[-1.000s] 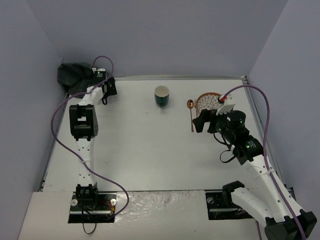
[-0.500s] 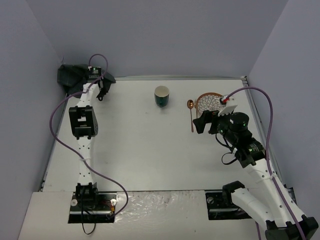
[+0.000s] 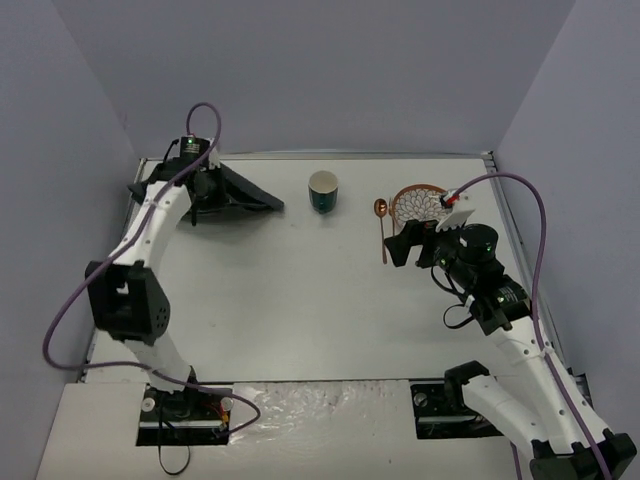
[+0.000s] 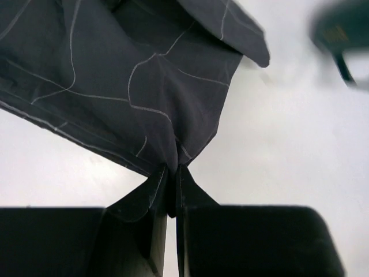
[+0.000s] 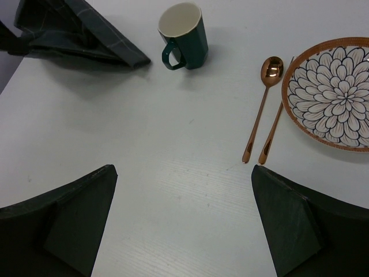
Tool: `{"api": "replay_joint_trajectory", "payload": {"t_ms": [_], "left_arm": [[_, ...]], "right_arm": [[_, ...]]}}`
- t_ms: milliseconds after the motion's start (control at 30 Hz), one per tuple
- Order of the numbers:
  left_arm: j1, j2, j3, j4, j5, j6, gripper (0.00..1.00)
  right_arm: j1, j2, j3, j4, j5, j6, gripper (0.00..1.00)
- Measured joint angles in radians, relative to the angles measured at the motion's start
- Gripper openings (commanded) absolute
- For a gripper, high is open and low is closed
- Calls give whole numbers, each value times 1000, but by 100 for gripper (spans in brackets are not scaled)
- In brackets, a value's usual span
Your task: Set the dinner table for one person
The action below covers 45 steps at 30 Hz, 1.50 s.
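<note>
Placemat point(image 3: 245, 196) dragged, dinner table point(image 3: 300, 290) beneath left jaws

The top external camera sits above and behind the arm bases. It looks steeply down and takes in the whole dinner table point(image 3: 300, 300). The left wrist camera is very near the placemat point(image 4: 115, 75) at the table's 11 o'clock; the cloth fills the upper left of its frame. The right wrist camera stands farther back, near 3 o'clock, facing about 10 o'clock. It shares the mug point(image 5: 183, 34), spoon point(image 5: 260, 107), plate point(image 5: 331, 92) and placemat with the top view.
</note>
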Motion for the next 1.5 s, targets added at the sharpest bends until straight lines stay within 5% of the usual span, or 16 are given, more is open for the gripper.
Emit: {"api": "replay_joint_trajectory", "payload": {"t_ms": [167,333,533,633,767,967,1233,1500], "left_arm": [[-304,-322,-308,20,-4,-98,0],[-619,-418,-624,15,-38,-276,2],[-791,-481,-724,-7,-71,-440,48],[-810,-512,-705,-8,-98,-468,74],[-812,-543,-654,-22,-144,-472,93],[-737,-565,-546,-39,-229,-392,92],[-435,-500,-619,60,-236,-278,85],[-421,-345,-637,219,-168,-275,82]], "right_arm": [[7,0,0,4,-27,21,100],[13,1,-8,34,-56,53,100],[34,38,-66,62,-66,84,100],[51,95,-99,76,-66,91,100],[90,176,-121,82,-39,98,100],[180,331,-121,133,61,116,100],[278,514,-110,207,189,133,97],[329,622,-104,297,269,158,80]]}}
